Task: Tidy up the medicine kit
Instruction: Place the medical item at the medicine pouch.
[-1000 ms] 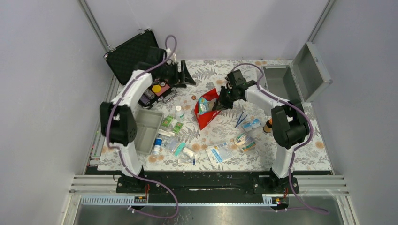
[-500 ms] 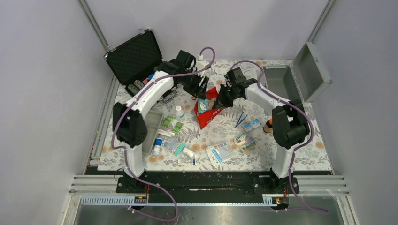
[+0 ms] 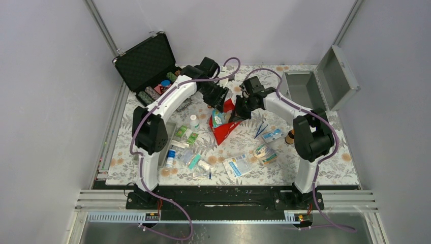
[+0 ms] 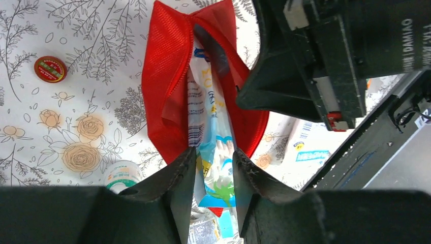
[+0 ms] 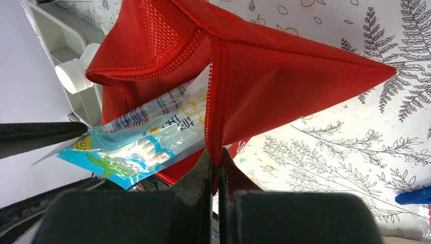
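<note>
Silver-grey and cube-like, the medicine kit [image 3: 300,90] stands at the far right corner of the tabletop [image 3: 333,160], its hinged lid [image 3: 336,76] open (it leans away to the right). Well apart from it, near the middle, lies the red pouch [image 5: 284,76]. Your right jaws are pressed together on the pouch's zip edge, and the fabric tents up from them. A blue-and-white packet [image 4: 216,152] sticks out of the pouch mouth, and your left jaws stand spread on either side of it. You cannot tell whether they touch it. A small round red tin [image 4: 50,69] sits beside the pouch, with a white bottle [image 3: 193,121] and a grey tray [image 3: 165,140] further left. Loose packets [image 3: 239,163] scatter the near side. At the far left stands an open black foam-lined case [image 3: 145,61].
</note>
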`<move>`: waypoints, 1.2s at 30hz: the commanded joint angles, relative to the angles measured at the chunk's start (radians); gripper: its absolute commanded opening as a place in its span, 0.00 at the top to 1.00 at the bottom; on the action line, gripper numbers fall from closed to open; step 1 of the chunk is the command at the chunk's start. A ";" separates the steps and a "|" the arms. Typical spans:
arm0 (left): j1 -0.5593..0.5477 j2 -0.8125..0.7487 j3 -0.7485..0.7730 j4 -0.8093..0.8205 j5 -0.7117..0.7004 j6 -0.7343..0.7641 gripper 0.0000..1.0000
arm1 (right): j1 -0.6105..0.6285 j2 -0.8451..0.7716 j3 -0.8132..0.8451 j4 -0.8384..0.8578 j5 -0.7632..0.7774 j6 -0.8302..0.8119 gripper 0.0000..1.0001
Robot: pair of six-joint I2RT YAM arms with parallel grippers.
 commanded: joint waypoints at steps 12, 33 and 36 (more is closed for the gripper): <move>-0.041 0.065 0.072 -0.112 -0.006 0.006 0.68 | 0.008 -0.014 0.009 -0.006 -0.046 -0.017 1.00; -0.045 -0.154 -0.216 0.152 -0.017 -0.095 1.00 | 0.006 0.012 -0.016 0.030 -0.122 0.047 1.00; -0.054 -0.248 -0.348 0.311 -0.080 -0.129 1.00 | 0.004 0.023 -0.025 0.065 -0.169 0.082 1.00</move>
